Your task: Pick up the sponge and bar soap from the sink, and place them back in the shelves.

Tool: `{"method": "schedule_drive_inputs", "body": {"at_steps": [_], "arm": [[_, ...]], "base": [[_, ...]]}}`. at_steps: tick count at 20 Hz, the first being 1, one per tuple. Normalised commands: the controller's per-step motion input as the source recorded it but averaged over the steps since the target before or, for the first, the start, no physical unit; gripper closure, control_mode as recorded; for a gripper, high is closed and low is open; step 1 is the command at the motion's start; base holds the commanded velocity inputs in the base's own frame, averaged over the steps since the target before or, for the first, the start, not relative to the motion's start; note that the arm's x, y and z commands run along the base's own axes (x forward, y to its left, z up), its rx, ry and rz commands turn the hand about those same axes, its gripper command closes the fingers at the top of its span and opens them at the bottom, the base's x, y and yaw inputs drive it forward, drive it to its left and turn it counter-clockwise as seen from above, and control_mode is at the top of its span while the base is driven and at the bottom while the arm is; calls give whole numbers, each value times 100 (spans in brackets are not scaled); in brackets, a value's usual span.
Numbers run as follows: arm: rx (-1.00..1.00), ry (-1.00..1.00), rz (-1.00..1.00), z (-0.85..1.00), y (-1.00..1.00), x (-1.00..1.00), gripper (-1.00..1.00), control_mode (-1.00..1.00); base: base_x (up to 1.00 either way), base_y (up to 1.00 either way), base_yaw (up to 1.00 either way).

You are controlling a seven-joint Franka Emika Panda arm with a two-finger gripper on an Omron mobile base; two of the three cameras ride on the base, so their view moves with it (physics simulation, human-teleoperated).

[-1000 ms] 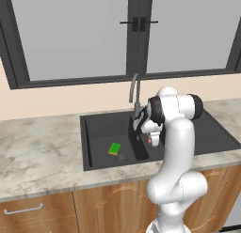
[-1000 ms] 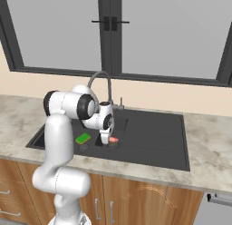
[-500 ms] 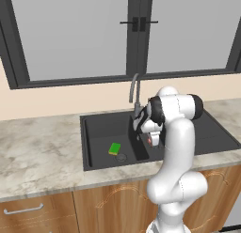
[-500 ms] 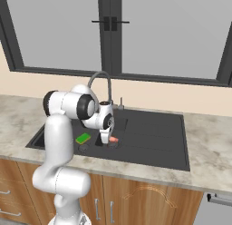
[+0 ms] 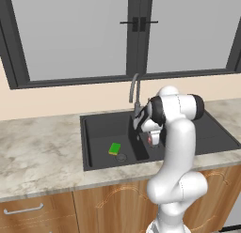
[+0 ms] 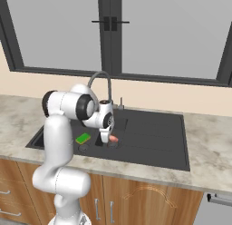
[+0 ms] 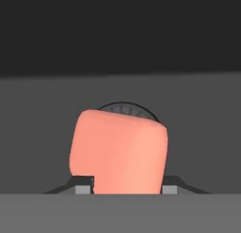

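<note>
My arm reaches down into the sink (image 5: 94,121), over the basin on my right, and my pincer (image 7: 126,189) sits low above the bar soap (image 7: 118,151). In the hand view the pink bar lies right between my two fingertips (image 7: 84,187), one at each of its flanks, and it partly covers the round drain (image 7: 128,108) on the dark floor behind it. The tips stand close against the bar's sides and hold it, though that view cuts them off low. The jaws stand narrow, about as wide as the bar.

From the right base view the soap (image 6: 113,139) shows as a small pink spot just under my hand, just off the basin floor near the divider. In the left base view only a sliver of it (image 5: 150,140) peeps past my wrist.

The sponge (image 5: 114,148) lies flat in the other basin, green side up, close to that basin's drain (image 5: 122,157) and well apart from the soap. From the right base view it (image 6: 83,138) sits just beyond my forearm. The grey faucet (image 6: 102,87) arches up behind my hand, at the back edge of the sink, below the window (image 6: 108,31).
</note>
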Motion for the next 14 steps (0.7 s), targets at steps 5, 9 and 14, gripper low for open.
{"method": "schedule_drive_inputs", "body": {"at_steps": [5, 9, 14], "arm": [[0, 0, 0, 16, 0, -10, 100, -100], [0, 0, 0, 12, 0, -8, 100, -100], [0, 0, 0, 8, 0, -9, 100, -100]], "base": [[0, 0, 0], [0, 0, 0], [0, 0, 0]]}}
